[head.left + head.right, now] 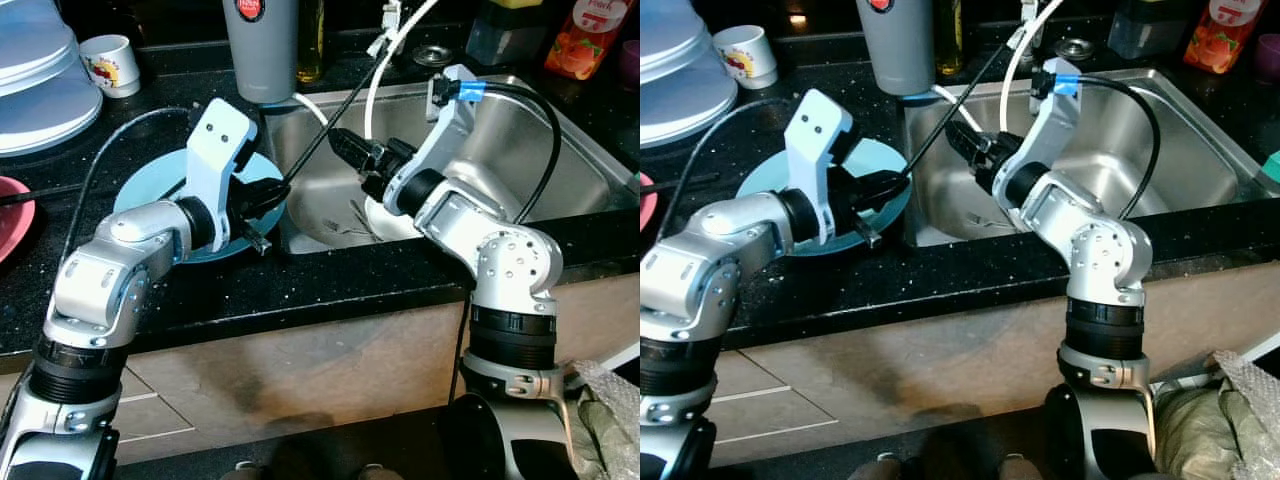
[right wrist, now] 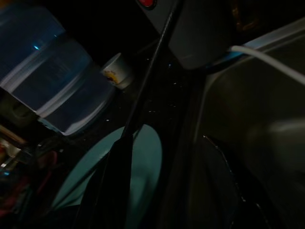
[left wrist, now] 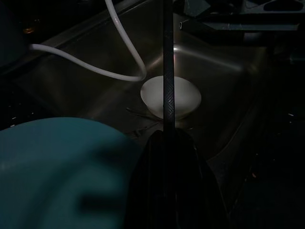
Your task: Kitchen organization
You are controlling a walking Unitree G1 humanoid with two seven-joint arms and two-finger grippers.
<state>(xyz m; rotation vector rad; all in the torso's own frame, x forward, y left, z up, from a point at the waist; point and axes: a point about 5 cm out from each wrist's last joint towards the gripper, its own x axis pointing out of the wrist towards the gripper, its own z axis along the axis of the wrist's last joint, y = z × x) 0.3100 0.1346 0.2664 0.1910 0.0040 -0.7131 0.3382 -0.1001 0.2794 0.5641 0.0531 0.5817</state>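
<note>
A round teal plate [image 1: 150, 190] lies on the black counter just left of the sink. My left gripper [image 1: 272, 195] hovers over the plate's right edge, shut on a thin black rod [image 1: 340, 115] that slants up and away toward the tap. In the left wrist view the rod [image 3: 167, 71] rises from between the fingers. My right gripper [image 1: 340, 145] hangs over the sink's left side, pointing left, its tip right beside the rod. A white bowl [image 3: 170, 98] sits in the sink, with cutlery [image 1: 350, 225] lying next to it.
The steel sink [image 1: 560, 150] opens to the right. A white hose [image 1: 375, 80] loops above it. At the back stand a grey jug [image 1: 260, 45], a white cup [image 1: 110, 62], stacked pale plates [image 1: 35, 80] and a juice carton [image 1: 585, 35]. A pink plate [image 1: 10, 210] lies far left.
</note>
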